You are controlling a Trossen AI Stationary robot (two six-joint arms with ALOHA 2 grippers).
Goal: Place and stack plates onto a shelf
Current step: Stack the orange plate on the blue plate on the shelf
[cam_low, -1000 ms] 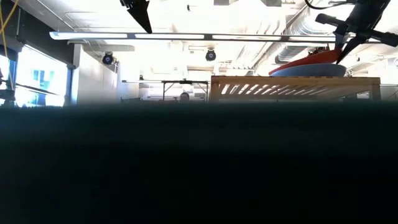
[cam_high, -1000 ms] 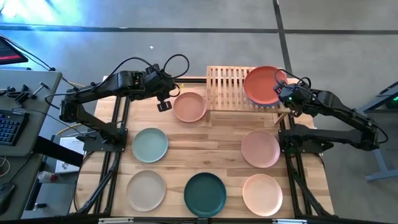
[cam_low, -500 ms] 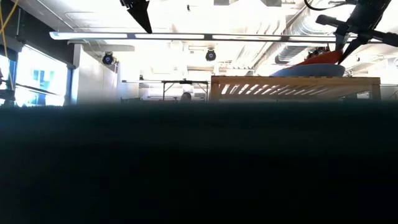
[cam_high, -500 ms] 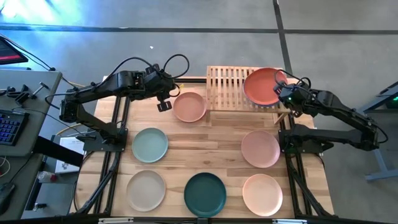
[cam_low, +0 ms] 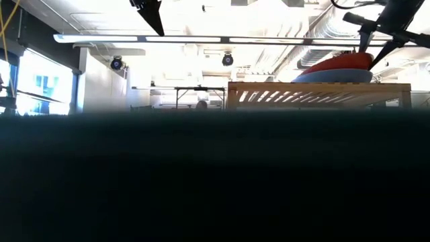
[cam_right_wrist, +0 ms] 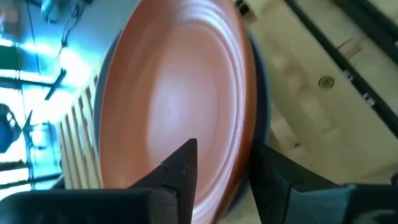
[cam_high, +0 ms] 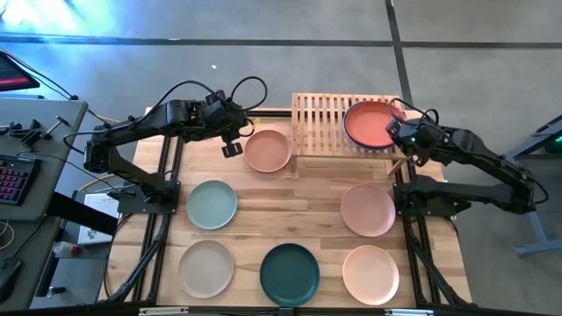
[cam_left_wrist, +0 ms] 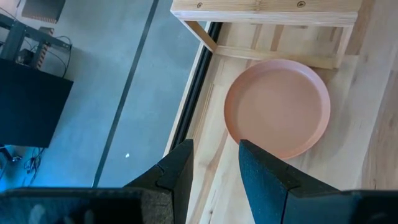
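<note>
The left gripper (cam_high: 231,147) hangs above the table's (cam_high: 299,211) far left edge, fingers slightly apart and holding nothing; the peach plate (cam_high: 268,150) lies just to its right, left of the shelf (cam_high: 320,123). The right gripper (cam_high: 397,132) has let go of the red plate (cam_high: 371,124), which rests on a blue plate (cam_low: 336,76) on the shelf's right half. From above, the blue plate is almost wholly hidden. In the low view a dark band hides the table.
</note>
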